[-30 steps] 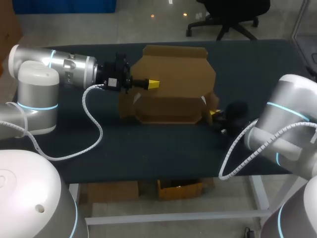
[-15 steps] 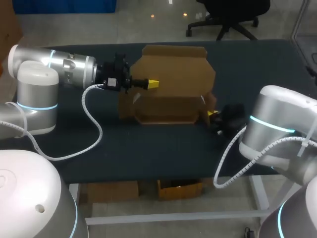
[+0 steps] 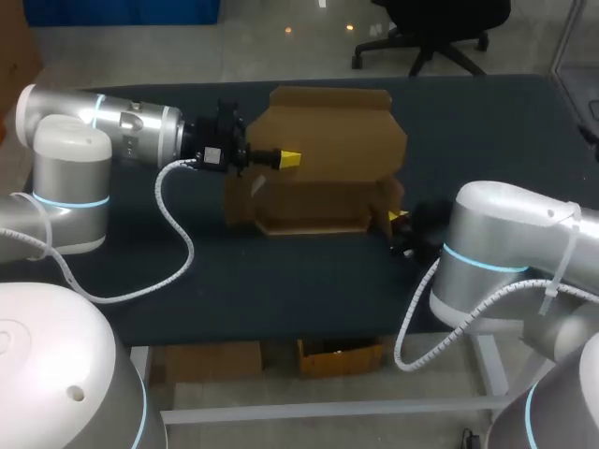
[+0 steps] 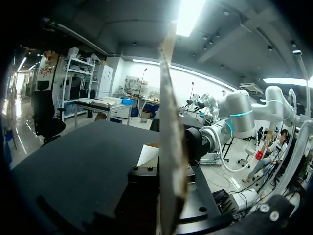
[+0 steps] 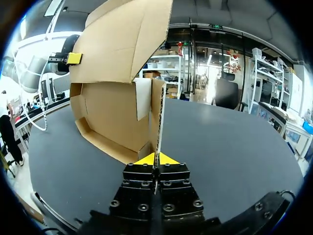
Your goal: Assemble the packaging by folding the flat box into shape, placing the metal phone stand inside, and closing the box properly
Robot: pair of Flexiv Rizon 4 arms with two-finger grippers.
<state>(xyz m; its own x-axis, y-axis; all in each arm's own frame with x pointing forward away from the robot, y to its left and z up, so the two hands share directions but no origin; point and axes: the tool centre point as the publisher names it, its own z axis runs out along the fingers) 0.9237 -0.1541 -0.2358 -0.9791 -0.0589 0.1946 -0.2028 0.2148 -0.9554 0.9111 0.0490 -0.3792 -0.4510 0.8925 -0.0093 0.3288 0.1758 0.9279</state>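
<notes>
Black desk (image 3: pixel 309 281) spans the frame's middle. The brown box (image 3: pixel 309 201) stands at upper centre, half folded, its lid (image 3: pixel 328 126) raised. The left hand (image 3: pixel 289 158) pinches the lid's left part. The right hand (image 3: pixel 397 219) is pressed together on the box's right flap (image 5: pixel 157 117), seen edge-on. The right arm (image 3: pixel 505 257) covers the desk's lower right.

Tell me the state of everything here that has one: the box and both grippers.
Box: partly folded, open, nothing seen inside.
Lid: raised.
Left gripper: shut on the lid.
Right gripper: shut on the side flap, which stands upright.
</notes>
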